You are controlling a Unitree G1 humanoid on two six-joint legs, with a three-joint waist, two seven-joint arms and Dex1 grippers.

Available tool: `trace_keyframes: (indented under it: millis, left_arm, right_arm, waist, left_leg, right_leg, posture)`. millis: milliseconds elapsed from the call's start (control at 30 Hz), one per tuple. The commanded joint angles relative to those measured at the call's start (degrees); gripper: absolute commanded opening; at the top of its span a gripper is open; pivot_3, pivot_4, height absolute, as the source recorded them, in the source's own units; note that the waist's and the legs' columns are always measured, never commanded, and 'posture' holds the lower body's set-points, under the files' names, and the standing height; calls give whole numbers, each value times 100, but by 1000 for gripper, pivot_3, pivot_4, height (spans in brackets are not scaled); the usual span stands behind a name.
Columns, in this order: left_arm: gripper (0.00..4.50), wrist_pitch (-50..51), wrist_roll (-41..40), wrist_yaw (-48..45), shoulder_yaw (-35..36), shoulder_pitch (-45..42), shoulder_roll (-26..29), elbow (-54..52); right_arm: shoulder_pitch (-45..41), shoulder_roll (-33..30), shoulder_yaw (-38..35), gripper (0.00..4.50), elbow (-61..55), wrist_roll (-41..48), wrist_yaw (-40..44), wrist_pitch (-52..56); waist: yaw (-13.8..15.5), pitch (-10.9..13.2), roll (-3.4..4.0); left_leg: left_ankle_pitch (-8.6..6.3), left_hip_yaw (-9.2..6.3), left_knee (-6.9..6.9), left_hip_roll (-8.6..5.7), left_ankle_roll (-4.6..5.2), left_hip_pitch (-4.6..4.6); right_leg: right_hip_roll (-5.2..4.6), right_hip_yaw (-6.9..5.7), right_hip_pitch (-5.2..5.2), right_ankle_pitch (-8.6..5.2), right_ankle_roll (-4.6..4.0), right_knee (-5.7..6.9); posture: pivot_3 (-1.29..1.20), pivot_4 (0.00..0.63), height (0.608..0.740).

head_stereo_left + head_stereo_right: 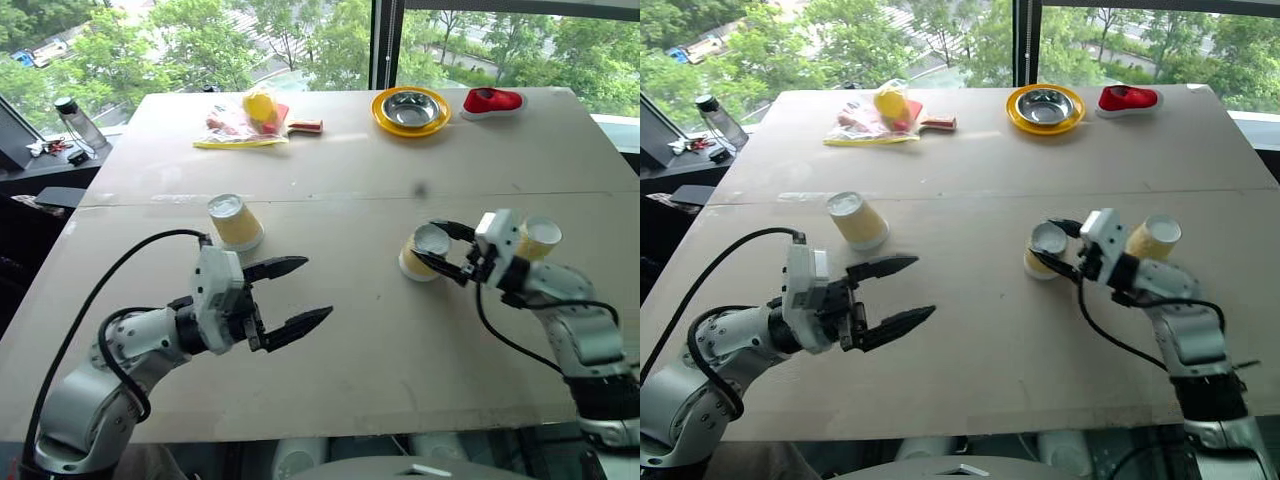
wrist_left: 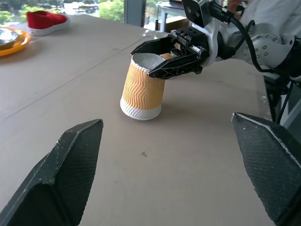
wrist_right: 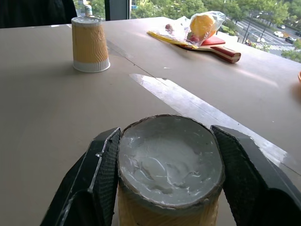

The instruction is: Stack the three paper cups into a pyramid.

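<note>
Beyond the window, green trees fill the top of the head views, and below them a wide beige table spreads across most of the frame. 3 paper cups stand on it, all upside down with the white base upward.

Right of centre, the right gripper is clenched on the middle cup: 1 black finger presses each side of the upturned base, just under its edge, so the cup sits squarely between the 2 fingers. In the left wrist view this cup leans a little, with its rim on the table. A second cup stands just behind the right gripper's wrist, near the right edge of the frame, partly hidden by it.

At lower left the left gripper hangs with its 2 fingers spread wide and nothing between them. The third cup stands upright on its rim above and slightly left of those fingertips, apart from them.

Along the top of the table lie a plastic bag with yellow and red contents, a steel bowl on a yellow plate and a red shoe. A bottle stands on a side surface at upper left.
</note>
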Motion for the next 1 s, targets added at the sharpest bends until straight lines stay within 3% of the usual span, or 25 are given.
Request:
trace_keyframes:
  millis: [33,300,600,767,1000]
  left_arm:
    - [4500,-38,-59,255,438,8,-57,56]
    - [4500,224,-10,735,721,59,-118,170]
    - [4500,260,-29,903,726,102,-187,83]
    - [4500,261,-4,842,635,-11,-144,160]
    - [4500,457,-91,743,182,-603,-131,203]
  right_arm:
    - [-1004,577,340,2564,662,-274,-336,98]
    - [-2432,1529,769,2564,2269,-526,-377,624]
    - [-2516,1561,956,2564,2247,-676,-100,1014]
    - [-2468,1484,788,4369,1973,-600,-97,1064]
    - [-1677,605,108,4439,236,-140,-118,1776]
  waist:
    - [-6,3,-5]
    - [3,-3,-17]
    - [-72,-3,-17]
    - [-82,-3,-17]
    - [-27,-3,-18]
  left_leg:
    - [0,-1,0,1,0,-2]
    - [24,-7,6,-3,-40,-85]
    - [19,-5,5,-3,-33,-85]
    - [17,-5,5,-2,-28,-85]
    - [15,-8,5,-5,-26,-91]
  right_leg:
    - [0,-2,-1,0,0,0]
    - [-10,-15,-79,2,2,8]
    - [-10,-12,-87,3,2,19]
    - [-10,-11,-88,3,2,19]
    - [-16,-17,-87,3,3,15]
  posture:
    - [0,150,740]
    - [0,150,740]
    - [0,150,740]
    - [0,150,740]
    - [0,150,740]
